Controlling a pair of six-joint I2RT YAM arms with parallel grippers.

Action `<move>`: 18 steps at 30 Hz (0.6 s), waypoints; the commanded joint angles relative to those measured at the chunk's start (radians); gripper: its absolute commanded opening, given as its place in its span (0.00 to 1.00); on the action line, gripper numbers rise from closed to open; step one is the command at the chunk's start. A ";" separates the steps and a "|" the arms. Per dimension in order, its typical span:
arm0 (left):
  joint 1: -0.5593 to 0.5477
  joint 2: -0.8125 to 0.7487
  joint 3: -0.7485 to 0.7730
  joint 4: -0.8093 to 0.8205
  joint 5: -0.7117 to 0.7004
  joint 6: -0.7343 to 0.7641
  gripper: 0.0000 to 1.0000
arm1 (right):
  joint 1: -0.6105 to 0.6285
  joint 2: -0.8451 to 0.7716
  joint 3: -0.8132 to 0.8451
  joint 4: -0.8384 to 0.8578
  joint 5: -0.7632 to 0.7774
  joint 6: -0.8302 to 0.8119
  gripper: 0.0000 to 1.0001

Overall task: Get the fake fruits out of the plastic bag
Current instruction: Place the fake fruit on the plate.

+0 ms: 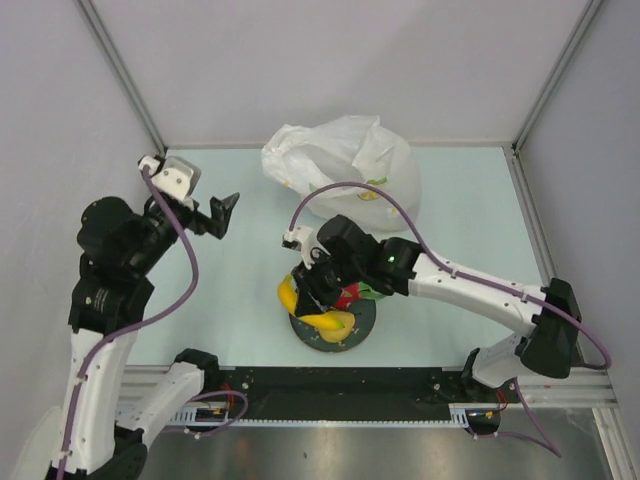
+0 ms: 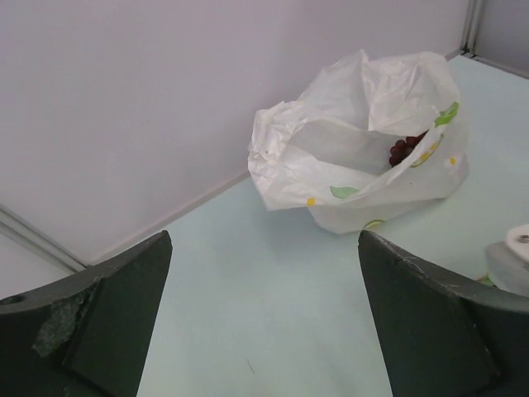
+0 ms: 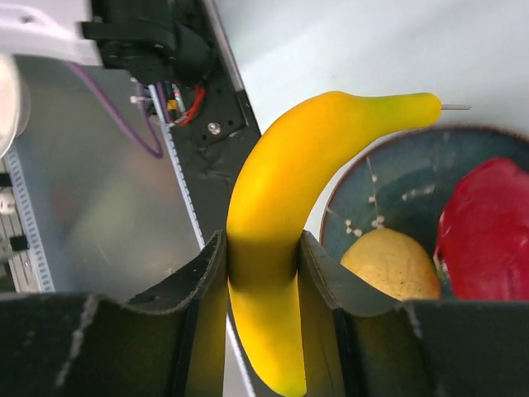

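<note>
Down at the near edge, the right gripper (image 3: 260, 256) is clamped on the banana (image 3: 281, 190). Its jaws are narrow around the lower part, and the banana's tip curves up over the rim of the plate (image 3: 397, 178). In the plate lie the yellow fruit (image 3: 393, 265) and the dragon fruit (image 3: 488, 231), side by side. The banana looks like light, stiff, smooth plastic and is likely slippery, so a pinch across the body is the sound hold, and that's what we've got.

Further out, the left gripper (image 2: 264, 240) hangs spread wide with nothing in it, aimed at the bag (image 2: 364, 141), which sits well apart from it at the far end. The bag's mouth gapes towards it, and the grapes (image 2: 405, 149) peek out dark inside. That bag is thin and crinkly and should collapse under a push. The bunch is knobbly, probably best taken across its middle, through the mouth.
</note>
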State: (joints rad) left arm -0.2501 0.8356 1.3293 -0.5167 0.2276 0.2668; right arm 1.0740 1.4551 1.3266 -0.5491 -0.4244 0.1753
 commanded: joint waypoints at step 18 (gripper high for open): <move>0.181 -0.043 -0.113 -0.043 0.274 -0.139 1.00 | 0.152 0.218 -0.017 0.058 0.460 0.259 0.00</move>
State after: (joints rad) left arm -0.0845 0.8036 1.2282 -0.6064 0.4427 0.1722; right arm 1.2091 1.6611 1.3056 -0.5442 -0.0013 0.4309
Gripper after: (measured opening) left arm 0.996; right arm 0.360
